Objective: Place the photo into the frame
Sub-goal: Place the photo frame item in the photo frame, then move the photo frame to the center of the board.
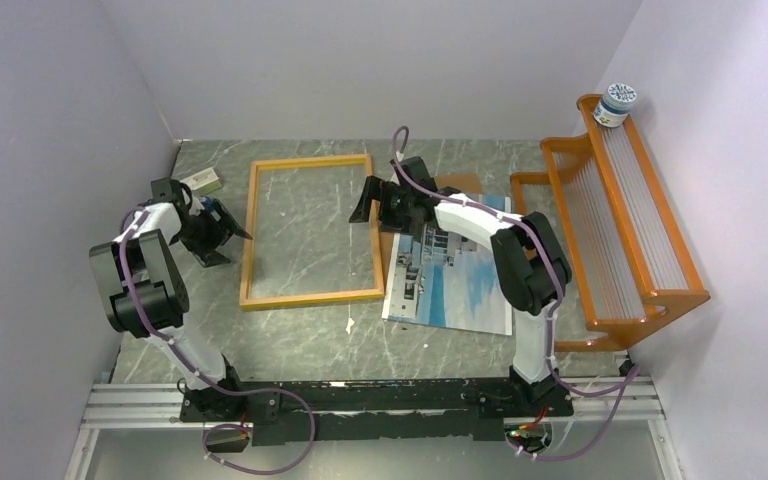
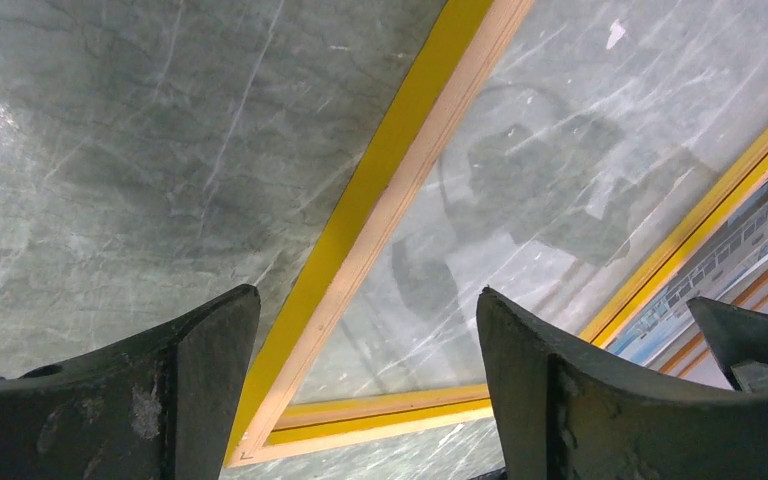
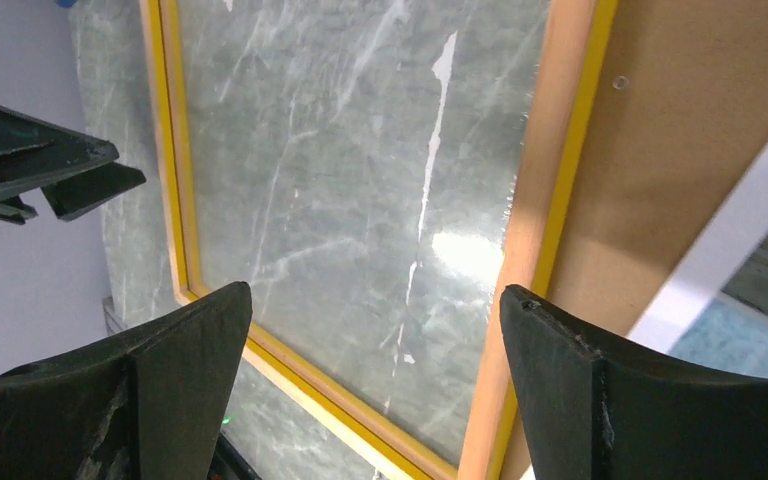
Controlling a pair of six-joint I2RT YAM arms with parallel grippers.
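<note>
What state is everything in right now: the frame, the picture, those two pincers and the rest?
Frame: flat on the table, only a clear pane in it.
Photo: face up, outside the frame, on the board.
Board: flat, mostly covered.
Left pincer: open, empty.
Right pincer: open, empty.
Jar: upright atop the rack.

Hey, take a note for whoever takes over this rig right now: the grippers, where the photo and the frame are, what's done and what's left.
Left gripper: open, empty, at the frame's left rail.
Right gripper: open, empty, at the frame's right rail, towards the far end.
Frame: flat on the table, only a clear pane in it; the tabletop shows through.
Photo: picture side up, just right of the frame, lying on the brown backing panel, partly under the right arm.
Done: the backing is out of the frame.
Left: pick up the photo and lay it in the frame.
</note>
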